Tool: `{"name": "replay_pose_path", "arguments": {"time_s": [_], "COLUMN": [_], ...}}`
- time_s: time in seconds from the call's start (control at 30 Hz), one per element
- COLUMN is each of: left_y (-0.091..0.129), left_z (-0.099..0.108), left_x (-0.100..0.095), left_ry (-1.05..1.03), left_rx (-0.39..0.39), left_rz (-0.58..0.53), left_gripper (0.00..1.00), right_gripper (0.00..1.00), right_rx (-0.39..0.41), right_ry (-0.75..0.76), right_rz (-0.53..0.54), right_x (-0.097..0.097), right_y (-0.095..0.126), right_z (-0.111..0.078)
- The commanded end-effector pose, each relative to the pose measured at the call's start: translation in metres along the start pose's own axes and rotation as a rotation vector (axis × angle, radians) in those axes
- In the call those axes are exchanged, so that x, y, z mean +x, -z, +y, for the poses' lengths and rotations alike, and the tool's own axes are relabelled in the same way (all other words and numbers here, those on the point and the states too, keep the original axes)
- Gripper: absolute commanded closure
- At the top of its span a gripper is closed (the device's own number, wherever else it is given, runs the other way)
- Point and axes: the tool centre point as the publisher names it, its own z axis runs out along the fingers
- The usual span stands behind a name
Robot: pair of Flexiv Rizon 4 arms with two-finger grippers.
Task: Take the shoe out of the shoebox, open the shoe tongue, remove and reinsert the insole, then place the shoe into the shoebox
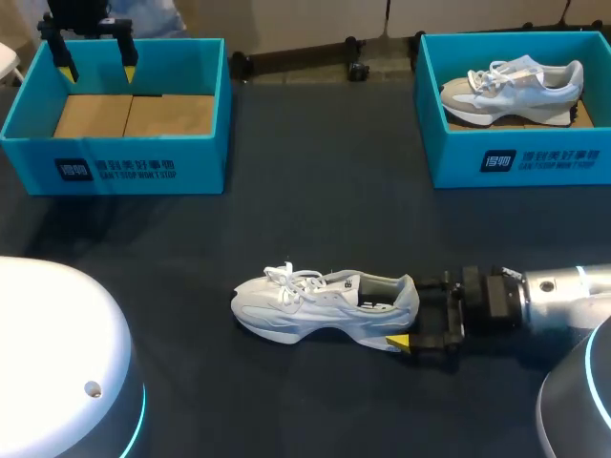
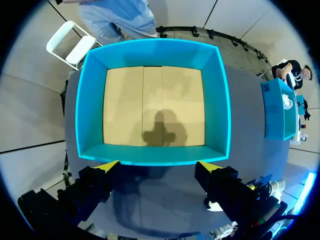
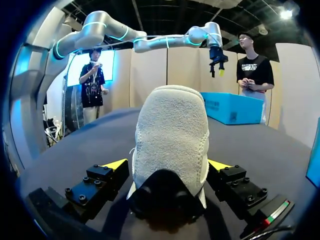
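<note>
A white shoe [image 1: 325, 305] lies on its sole on the dark table, toe to the left, tongue and laces up. My right gripper [image 1: 415, 312] is at its heel, open, one finger on each side of it. From the right wrist the heel [image 3: 172, 135] fills the space between the yellow tips, and a narrow gap shows on either side. At the far left stands an empty blue shoebox [image 1: 29, 105] with a cardboard floor. My left gripper [image 1: 96, 72] hangs open above that box. Under the left gripper [image 2: 157, 167] lies the box's near wall [image 2: 155, 154].
A second blue shoebox [image 1: 516, 157] at the far right holds a grey and white shoe [image 1: 511, 88]. The first shoebox [image 3: 230, 107] also shows ahead of the right gripper. My robot's white rounded housings [image 1: 57, 363] stand at the near corners.
</note>
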Motion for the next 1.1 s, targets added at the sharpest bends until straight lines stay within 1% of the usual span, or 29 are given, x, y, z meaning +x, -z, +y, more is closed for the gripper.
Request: {"name": "replay_pose_path", "arguments": {"time_s": [0.03,0.3,0.43,0.87,0.9,0.93,0.97,1.0,1.1], "left_y": [0.0000,0.0000,0.0000,0.0000,0.0000,0.0000,0.0000,0.0000,0.0000], "left_z": [-0.0001,-0.0001,-0.0001,-0.0001,-0.0001,-0.0001,-0.0001,-0.0001,-0.0001], "left_x": [0.0000,0.0000,0.0000,0.0000,0.0000,0.0000,0.0000,0.0000,0.0000], "left_ry": [0.000,0.000,0.000,0.000,0.000,0.000,0.000,0.000,0.000], "left_rx": [0.000,0.000,0.000,0.000,0.000,0.000,0.000,0.000,0.000], "left_rz": [0.000,0.000,0.000,0.000,0.000,0.000,0.000,0.000,0.000], "left_gripper": [0.00,0.00,0.00,0.00,0.00,0.00,0.00,0.00,0.00], "right_gripper": [0.00,0.00,0.00,0.00,0.16,0.52,0.85,1.00,1.00], "right_rx": [0.002,0.007,0.012,-0.007,-0.007,-0.006,-0.005,-0.007,-0.012], "right_ry": [-0.004,-0.011,-0.008,-0.009,-0.009,-0.009,-0.009,-0.009,-0.003], "right_rz": [0.005,0.001,-0.019,-0.048,-0.048,-0.048,-0.047,-0.041,-0.025], "right_x": [-0.0013,-0.0009,-0.0013,-0.0043,-0.0047,-0.0052,-0.0059,-0.0068,-0.0095], "right_y": [-0.0111,-0.0180,-0.0204,-0.0192,-0.0191,-0.0190,-0.0190,-0.0192,-0.0209], "right_z": [-0.0034,-0.0040,-0.0035,-0.0009,-0.0004,0.0000,0.0002,0.0002,0.0008]}}
